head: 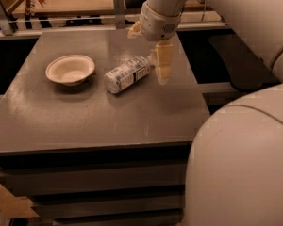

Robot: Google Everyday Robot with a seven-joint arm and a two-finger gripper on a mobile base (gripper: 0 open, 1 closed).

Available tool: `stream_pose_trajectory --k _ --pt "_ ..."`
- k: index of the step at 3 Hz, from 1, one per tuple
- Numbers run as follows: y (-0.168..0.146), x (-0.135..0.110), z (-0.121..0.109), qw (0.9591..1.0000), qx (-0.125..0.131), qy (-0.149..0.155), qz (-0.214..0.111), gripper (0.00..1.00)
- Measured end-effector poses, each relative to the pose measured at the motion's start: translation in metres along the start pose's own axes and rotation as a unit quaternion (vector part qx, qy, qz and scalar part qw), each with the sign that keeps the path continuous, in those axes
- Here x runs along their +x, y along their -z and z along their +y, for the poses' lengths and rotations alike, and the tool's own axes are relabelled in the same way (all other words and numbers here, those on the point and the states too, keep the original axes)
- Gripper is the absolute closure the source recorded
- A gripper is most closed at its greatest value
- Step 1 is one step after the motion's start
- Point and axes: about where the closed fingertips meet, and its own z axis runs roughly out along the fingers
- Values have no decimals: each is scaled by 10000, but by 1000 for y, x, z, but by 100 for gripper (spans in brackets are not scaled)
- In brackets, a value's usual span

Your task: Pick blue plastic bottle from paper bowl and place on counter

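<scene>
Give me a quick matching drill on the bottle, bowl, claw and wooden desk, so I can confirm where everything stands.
Things:
1. blue plastic bottle
2. paper bowl
3. claw
4. wooden desk

Places and states:
A. upright and empty, on the left part of the counter
B. behind the counter, with cables on it
C. lying on its side on the counter, right of the bowl
D. open, holding nothing, over the counter beside the bottle's right end

Pairs: 1-C, 2-A, 3-D, 4-B
</scene>
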Motion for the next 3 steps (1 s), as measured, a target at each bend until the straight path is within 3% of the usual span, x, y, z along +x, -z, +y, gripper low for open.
stream_pose_trajectory --k 1,2,3 --pt "25 20 40 9981 241 -551 -138 0" --pt "46 45 85 9926 486 -1088 -250 0" --pt "47 50 93 9916 495 -1167 -251 0"
